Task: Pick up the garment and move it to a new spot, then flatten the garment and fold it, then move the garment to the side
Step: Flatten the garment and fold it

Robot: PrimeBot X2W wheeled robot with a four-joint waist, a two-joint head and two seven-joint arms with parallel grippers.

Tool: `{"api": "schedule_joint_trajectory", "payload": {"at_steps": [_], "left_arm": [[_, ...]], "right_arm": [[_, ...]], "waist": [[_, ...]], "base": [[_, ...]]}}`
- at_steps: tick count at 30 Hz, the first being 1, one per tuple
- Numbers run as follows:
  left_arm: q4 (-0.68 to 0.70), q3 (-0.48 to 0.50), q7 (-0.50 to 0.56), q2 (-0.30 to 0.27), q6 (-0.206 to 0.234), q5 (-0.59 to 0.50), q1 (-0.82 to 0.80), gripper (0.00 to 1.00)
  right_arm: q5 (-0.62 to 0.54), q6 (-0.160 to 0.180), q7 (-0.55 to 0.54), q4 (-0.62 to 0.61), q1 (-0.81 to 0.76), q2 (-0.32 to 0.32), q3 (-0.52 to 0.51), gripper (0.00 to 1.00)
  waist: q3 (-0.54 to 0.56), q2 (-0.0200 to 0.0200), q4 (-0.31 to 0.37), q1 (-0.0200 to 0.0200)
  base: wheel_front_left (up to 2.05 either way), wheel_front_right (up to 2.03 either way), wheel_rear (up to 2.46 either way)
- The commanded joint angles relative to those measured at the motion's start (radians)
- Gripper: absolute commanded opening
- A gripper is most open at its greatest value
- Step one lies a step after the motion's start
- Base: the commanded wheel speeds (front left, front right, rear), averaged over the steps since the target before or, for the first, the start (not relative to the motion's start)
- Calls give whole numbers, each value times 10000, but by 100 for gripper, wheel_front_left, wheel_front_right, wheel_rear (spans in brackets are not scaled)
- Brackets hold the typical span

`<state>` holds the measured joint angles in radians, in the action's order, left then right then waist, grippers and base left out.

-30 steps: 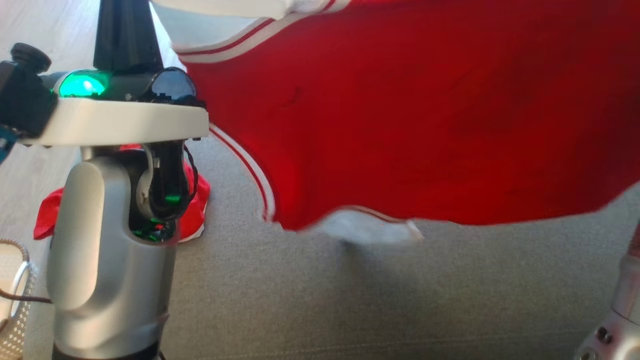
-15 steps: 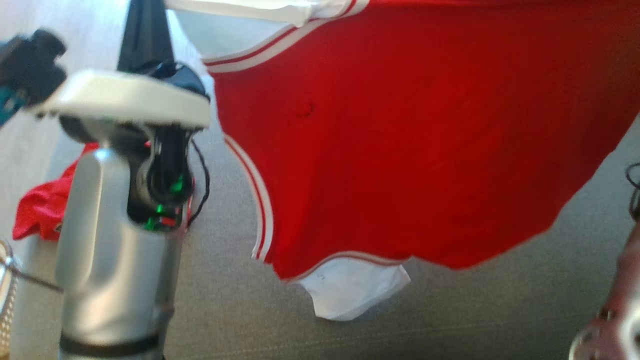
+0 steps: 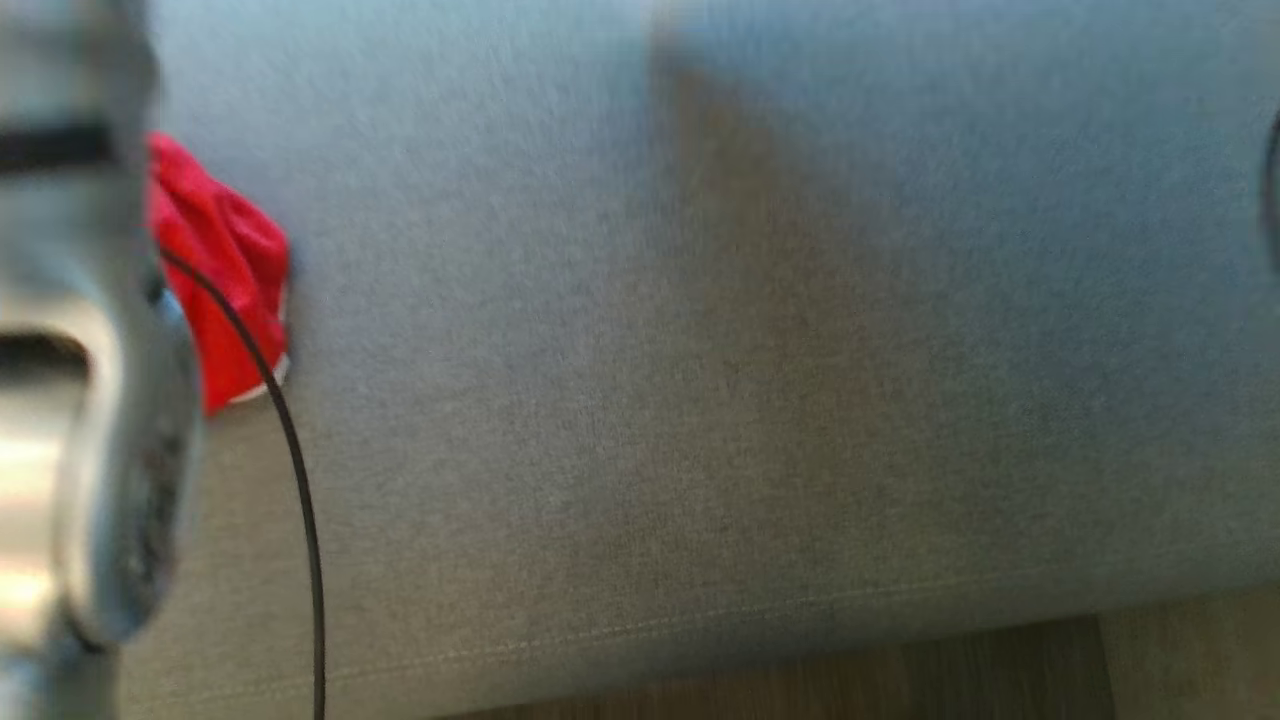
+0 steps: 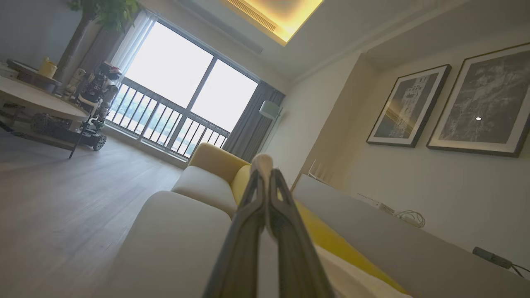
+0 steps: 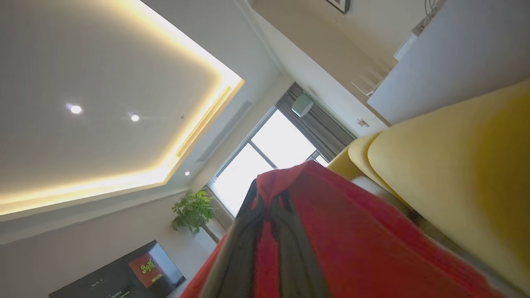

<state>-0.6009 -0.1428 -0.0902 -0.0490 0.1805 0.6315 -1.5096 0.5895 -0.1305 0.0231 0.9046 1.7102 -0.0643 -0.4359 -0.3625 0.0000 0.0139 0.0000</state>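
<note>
The garment is red with white parts, and it drapes down from my right gripper, which is shut on a red fold of it. My left gripper is held up toward the room and is shut too. A pale bit of the garment's white fabric is pinched at its tips, and more white cloth hangs below to the right. In the head view a blurred silver arm with a black cable stands at the left edge.
A crumpled red cloth lies on the grey sofa seat beside the silver arm. Wooden floor runs along the seat's front edge. Yellow back cushions stand behind the seat, and a grey ledge with cables lies behind them.
The head camera has swung down onto the sofa seat. The red garment hanging across the earlier pictures has passed out of its top edge. Both grippers stay shut.
</note>
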Motion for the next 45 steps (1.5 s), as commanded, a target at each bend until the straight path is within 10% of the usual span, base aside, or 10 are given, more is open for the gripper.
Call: {"api": "schedule_joint_trajectory", "payload": {"at_steps": [1,9,23,45], "left_arm": [[240,260,-212,-477,-129,42,-536,0],[-1739,263,-1566,-323,-1834,234,-1015,0],[-4601,-987,-1511,-29,-2912,225,3186,0],[-3225,-5234,-289,-1085,-3110,765,7576,0]], "right_arm": [[234,-2,106,-370,349,140,335,0],[2554,-2,1083,-1088,-1476,-30,2386,0],[2877,-2,106,2051,-5072,-963,3206,0],[1272,-2,-327,3577,-7869,-1954,5342,0]], "waist": [[-1146,0,163,0],[-2082,0,-13,0],[-858,0,-555,0],[2118,0,-946,0]], "base": [[0,0,0],[0,0,0],[0,0,0],[0,0,0]]}}
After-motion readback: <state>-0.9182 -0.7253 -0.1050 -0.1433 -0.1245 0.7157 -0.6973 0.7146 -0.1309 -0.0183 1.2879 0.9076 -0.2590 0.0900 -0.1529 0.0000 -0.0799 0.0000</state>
